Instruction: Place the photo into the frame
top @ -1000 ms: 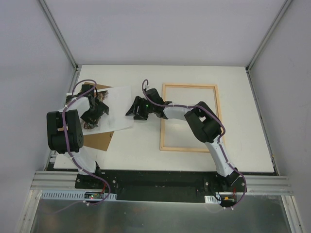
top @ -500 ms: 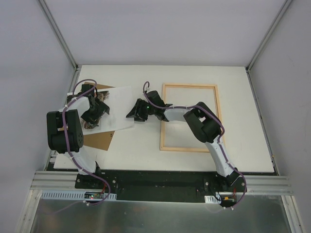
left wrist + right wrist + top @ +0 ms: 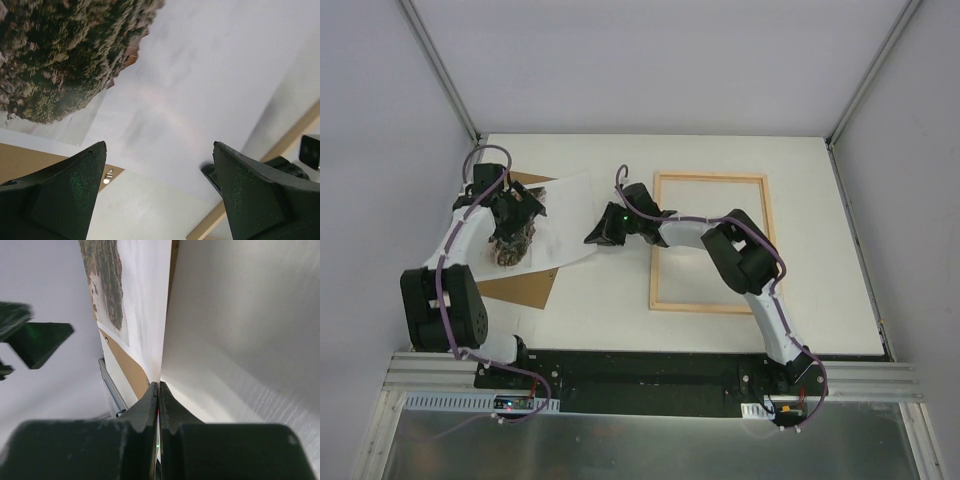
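A frame (image 3: 656,240) lies flat on the table (image 3: 820,200), right of centre. To its left, apart from it, is the photo (image 3: 568,215), resting partly on a board (image 3: 525,290). The board's near edge and far left corner stick out from under the photo. The left gripper (image 3: 515,222) is above the photo's left part. The right gripper (image 3: 590,237) sits between photo and frame, with the photo's right edge between its fingers.

Splayed pincer (image 3: 159,146) above the photo (image 3: 200,75)
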Tool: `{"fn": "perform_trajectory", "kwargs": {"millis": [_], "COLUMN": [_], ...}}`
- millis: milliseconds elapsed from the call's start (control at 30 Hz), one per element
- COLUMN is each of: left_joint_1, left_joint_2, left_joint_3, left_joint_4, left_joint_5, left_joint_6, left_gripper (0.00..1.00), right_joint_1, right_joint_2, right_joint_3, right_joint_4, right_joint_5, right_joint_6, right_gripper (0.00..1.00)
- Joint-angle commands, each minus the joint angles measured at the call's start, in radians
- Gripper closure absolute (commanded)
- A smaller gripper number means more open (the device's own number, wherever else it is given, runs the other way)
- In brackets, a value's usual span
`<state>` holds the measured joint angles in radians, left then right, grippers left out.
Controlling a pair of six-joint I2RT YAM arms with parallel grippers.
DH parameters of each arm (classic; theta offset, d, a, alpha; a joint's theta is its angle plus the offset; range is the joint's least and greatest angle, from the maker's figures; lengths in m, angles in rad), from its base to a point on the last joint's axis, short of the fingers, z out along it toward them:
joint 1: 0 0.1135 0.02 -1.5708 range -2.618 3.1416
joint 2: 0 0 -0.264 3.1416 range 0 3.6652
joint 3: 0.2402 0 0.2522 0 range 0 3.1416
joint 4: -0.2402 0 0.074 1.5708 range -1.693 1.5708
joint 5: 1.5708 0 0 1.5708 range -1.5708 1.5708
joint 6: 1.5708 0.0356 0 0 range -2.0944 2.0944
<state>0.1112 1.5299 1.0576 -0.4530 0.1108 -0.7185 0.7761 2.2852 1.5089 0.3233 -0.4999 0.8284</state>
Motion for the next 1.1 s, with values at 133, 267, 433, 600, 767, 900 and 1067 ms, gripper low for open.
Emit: {"fn": "perform_trajectory", "kwargs": {"millis": [133,267,433,600,767,900,1067], "left_joint_1": [-0.146,-0.296,-0.435,-0.579,-0.723,-0.789,-0.818], "left_joint_2": [-0.353,-0.465,-0.563,-0.602,-0.548,-0.516,-0.488], "left_joint_3": [0.077,0.094,0.108,0.128,0.139,0.145,0.179], "left_joint_4": [-0.009,0.029,0.102,0.145,0.166,0.195,0.2], "left_joint_5": [-0.086,-0.169,-0.152,-0.132,-0.192,-0.232,-0.168], "left_joint_6": [0.267,0.416,0.569,0.738,0.846,0.912,0.968], "left_gripper": [0.14,0.15,0.22,0.25,0.26,0.25,0.24], "right_joint_1": [-0.029,-0.05,-0.103,-0.158,-0.198,-0.225,-0.238], "right_joint_2": [-0.257,-0.352,-0.461,-0.541,-0.582,-0.607,-0.625], "right_joint_3": [0.05,0.097,0.177,0.241,0.338,0.39,0.436], "right_joint_4": [-0.153,-0.306,-0.565,-0.717,-0.855,-0.943,-1.02], "right_joint_5": [-0.022,-0.008,0.014,-0.006,-0.003,0.009,0.024], "right_joint_6": [-0.075,-0.116,-0.146,-0.138,-0.156,-0.173,-0.19], "right_gripper": [0.99,0.99,0.99,0.99,0.99,0.99,0.99]}}
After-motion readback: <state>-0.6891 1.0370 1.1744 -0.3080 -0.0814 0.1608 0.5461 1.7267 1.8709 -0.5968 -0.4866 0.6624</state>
